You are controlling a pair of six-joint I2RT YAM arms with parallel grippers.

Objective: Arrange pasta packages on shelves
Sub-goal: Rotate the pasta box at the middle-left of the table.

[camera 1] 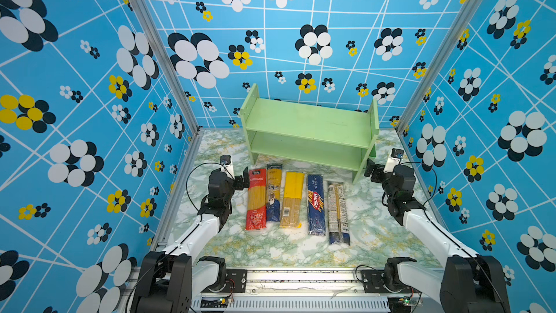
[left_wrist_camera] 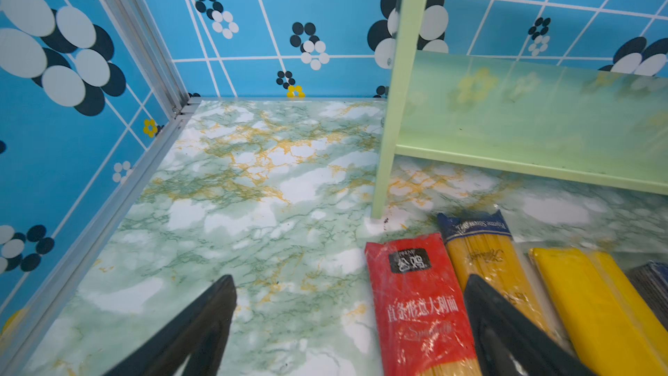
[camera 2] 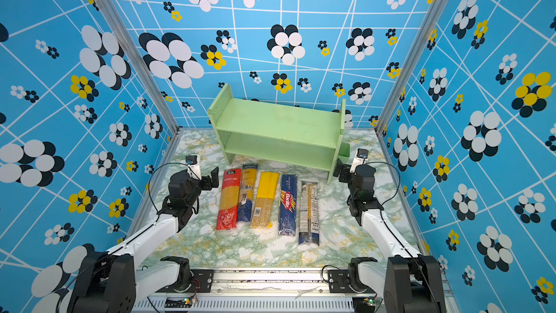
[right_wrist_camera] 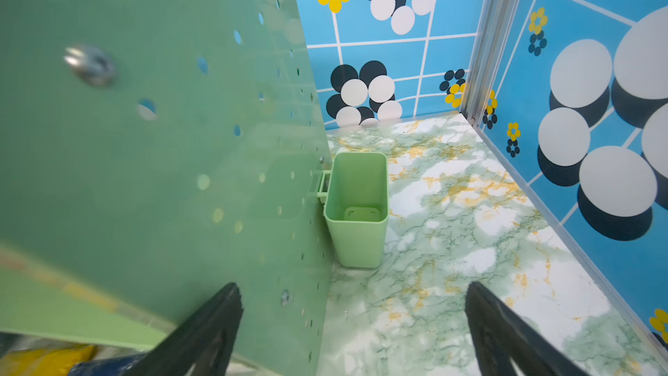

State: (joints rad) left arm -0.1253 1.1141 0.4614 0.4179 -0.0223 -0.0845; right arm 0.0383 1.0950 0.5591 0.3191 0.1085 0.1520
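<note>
1. The left gripper [camera 1: 242, 178] hangs with its fingers [left_wrist_camera: 202, 323] spread wide and nothing between them. It is just left of the far end of the red pack [camera 1: 256, 198].
2. 5 pasta packs lie flat on the marble table [camera 1: 376, 230], side by side in front of the shelf [camera 1: 310, 127], with their far ends pointing toward it.
3. After the red pack comes the clear pack with a navy end [camera 1: 273, 192], touching it. Then come the yellow-topped pack [camera 1: 291, 198], the dark blue Barilla pack [camera 1: 316, 204] and the clear pack with a white label [camera 1: 338, 212], which lies nearest the robot.
4. The pale green shelf stands upright at the back of the table, with 2 tiers, turned slightly.
5. The right gripper [camera 1: 370, 170] has its fingers [right_wrist_camera: 202, 327] spread apart and holds nothing. It is just beside the shelf's right side panel, near the front foot.
6. A small green bin [right_wrist_camera: 356, 233] hangs on that panel's outer face.
</note>
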